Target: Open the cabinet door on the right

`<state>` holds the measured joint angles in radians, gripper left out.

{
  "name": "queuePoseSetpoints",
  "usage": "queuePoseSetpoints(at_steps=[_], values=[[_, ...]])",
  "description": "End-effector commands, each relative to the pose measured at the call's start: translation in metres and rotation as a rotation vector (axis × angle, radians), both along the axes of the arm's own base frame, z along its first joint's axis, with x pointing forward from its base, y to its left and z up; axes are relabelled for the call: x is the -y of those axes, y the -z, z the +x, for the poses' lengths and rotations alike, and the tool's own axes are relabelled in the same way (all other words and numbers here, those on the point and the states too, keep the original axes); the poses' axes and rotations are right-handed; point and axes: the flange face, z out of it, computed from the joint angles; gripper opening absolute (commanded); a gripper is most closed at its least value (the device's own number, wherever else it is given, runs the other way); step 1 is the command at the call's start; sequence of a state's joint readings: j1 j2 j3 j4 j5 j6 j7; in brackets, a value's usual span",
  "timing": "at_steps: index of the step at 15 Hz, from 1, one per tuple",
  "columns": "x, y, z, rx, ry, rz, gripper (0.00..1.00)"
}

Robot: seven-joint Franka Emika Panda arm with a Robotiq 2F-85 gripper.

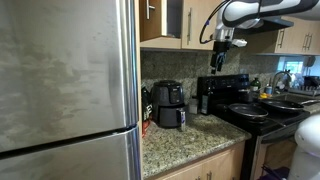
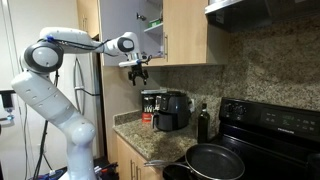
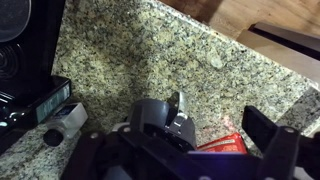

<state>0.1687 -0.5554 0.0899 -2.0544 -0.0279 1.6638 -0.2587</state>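
Observation:
In an exterior view the upper wooden cabinet has its left half open, showing a grey inside with a shelf (image 2: 148, 25). Its right door (image 2: 186, 30) is shut flat. My gripper (image 2: 137, 72) hangs just below the cabinet's lower edge, under the open half and left of the right door, jaws open and empty. It also shows near the upper cabinets (image 1: 222, 42). In the wrist view the jaws (image 3: 180, 150) are spread wide and look down on the counter; no door shows there.
A black air fryer (image 2: 171, 110) (image 3: 160, 115) and a red box (image 3: 222, 146) stand on the granite counter (image 1: 190, 135) below the gripper. A dark bottle (image 2: 204, 122), a black stove (image 2: 270, 125) with a pan (image 2: 215, 160), and a steel fridge (image 1: 65, 90) are nearby.

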Motion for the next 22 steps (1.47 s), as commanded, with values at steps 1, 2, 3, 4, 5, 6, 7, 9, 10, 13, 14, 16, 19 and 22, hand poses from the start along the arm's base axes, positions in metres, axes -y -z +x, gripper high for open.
queuePoseSetpoints(at_steps=[1,2,3,4,5,6,7,9,10,13,14,16,19,22], values=[[-0.003,-0.005,0.003,0.016,0.020,0.030,1.00],[-0.005,-0.022,0.009,0.032,0.059,0.133,1.00],[-0.005,-0.036,0.010,0.050,0.087,0.173,1.00],[0.000,-0.062,0.008,0.088,0.127,0.204,1.00],[0.006,-0.085,0.003,0.113,0.167,0.235,1.00],[0.018,-0.112,-0.006,0.142,0.206,0.270,1.00],[0.025,-0.135,-0.014,0.175,0.245,0.304,1.00],[0.016,-0.115,-0.012,0.183,0.199,0.262,1.00],[0.017,-0.117,-0.015,0.187,0.199,0.263,1.00],[0.005,-0.104,0.007,0.234,0.227,0.238,1.00],[0.005,-0.120,0.018,0.299,0.275,0.317,1.00],[0.005,-0.146,0.034,0.388,0.330,0.385,1.00],[0.008,-0.183,0.044,0.534,0.424,0.472,1.00],[0.008,-0.178,0.039,0.514,0.405,0.463,1.00]])
